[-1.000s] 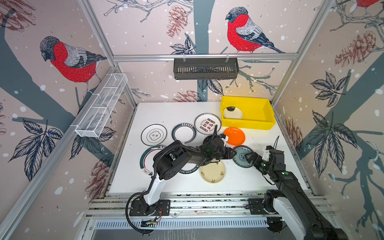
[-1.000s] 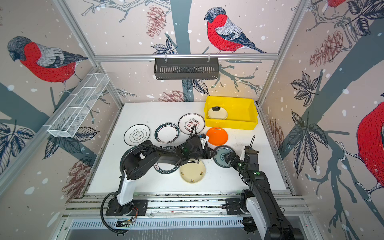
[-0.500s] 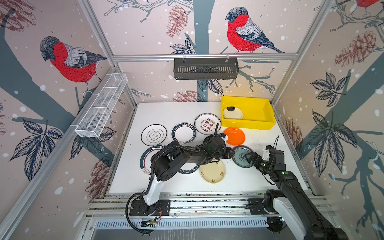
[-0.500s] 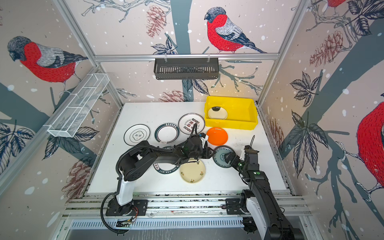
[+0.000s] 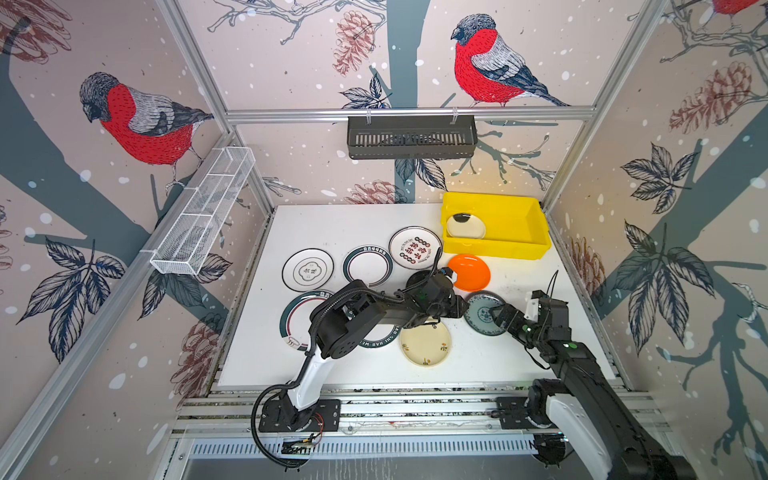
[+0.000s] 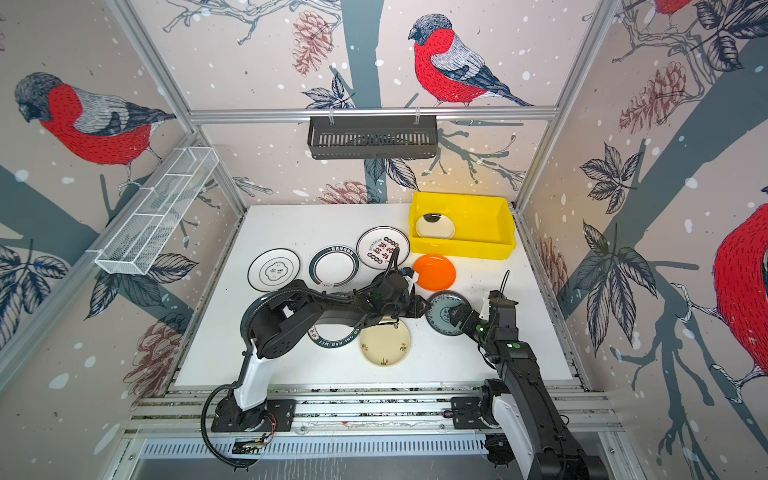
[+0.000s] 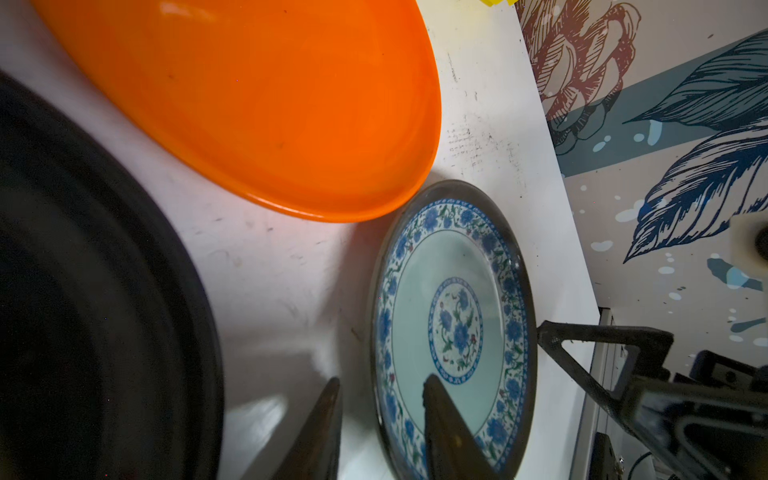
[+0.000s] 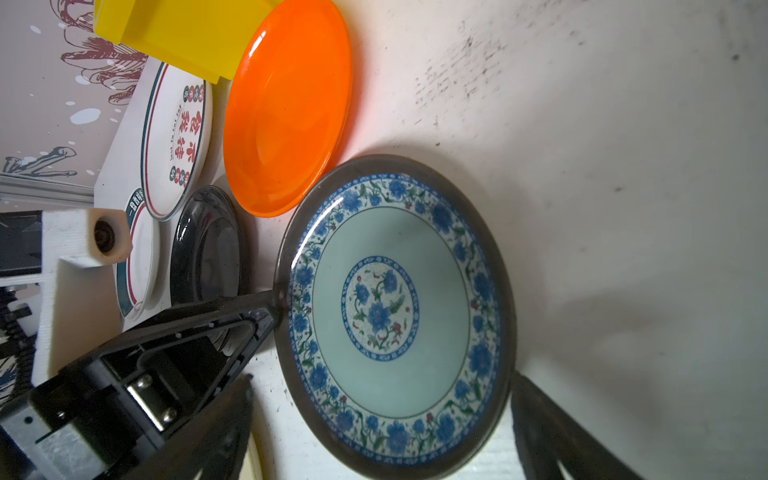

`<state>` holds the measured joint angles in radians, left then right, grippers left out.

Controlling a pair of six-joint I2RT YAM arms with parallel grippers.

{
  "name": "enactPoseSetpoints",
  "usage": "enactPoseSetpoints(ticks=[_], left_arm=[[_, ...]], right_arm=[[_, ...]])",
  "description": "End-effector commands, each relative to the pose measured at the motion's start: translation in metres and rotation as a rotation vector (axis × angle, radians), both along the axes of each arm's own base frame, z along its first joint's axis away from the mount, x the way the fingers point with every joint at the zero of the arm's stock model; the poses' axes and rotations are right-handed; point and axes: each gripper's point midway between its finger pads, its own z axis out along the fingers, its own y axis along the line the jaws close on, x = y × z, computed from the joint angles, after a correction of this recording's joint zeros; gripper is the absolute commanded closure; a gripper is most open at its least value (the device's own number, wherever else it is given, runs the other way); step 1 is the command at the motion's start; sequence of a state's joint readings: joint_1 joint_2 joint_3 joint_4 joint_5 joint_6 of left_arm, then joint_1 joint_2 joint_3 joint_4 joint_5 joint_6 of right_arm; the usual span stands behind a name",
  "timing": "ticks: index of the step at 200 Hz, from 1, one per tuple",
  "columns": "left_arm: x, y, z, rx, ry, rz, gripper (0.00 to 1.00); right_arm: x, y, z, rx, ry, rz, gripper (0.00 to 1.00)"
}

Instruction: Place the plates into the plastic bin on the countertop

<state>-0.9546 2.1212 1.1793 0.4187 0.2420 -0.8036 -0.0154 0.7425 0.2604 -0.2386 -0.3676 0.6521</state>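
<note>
Left wrist shows my left claw narrow, astride the rim of the blue plate. My right claw gapes wide. A green-rimmed plate reads "HAB SHI".

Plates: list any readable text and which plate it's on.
"SHI HAB": front green-rimmed plate, rest hidden.
"To Eat Eat": red-character plate, first word blurred, Chinese characters unreadable.
Back green-rimmed plate, rim characters: too small.

Arms reach low toward each other; left claw narrowly parted, right claw wide.
</note>
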Motion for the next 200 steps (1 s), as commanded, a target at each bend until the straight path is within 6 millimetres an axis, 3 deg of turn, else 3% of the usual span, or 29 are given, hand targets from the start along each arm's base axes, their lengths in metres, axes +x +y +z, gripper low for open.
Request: enactPoseSetpoints(ticks=[1, 87, 133, 171, 200], left_arm=[[0.002, -0.002, -0.001, 0.014, -0.021, -0.007, 0.66], [0.001, -0.009, -0.015, 0.047, -0.005, -0.039, 0.79], [0.001, -0.009, -0.013, 0.045, -0.016, -0.047, 1.0], [0.003, -0.006, -0.008, 0.051, -0.026, -0.037, 1.0], [0.004, -0.006, 0.007, 0.023, -0.045, -0.034, 1.0]], right_arm=[[-0.001, 0.0, -0.002, -0.007, 0.0, 0.003, 0.04], [-0.001, 0.001, -0.003, 0.002, -0.002, 0.008, 0.04], [0.0, 0.002, 0.001, 0.005, -0.018, 0.014, 0.04], [0.002, 0.0, 0.012, 0.015, -0.058, 0.0, 0.03], [0.004, -0.003, 0.024, 0.006, -0.11, -0.018, 0.03]])
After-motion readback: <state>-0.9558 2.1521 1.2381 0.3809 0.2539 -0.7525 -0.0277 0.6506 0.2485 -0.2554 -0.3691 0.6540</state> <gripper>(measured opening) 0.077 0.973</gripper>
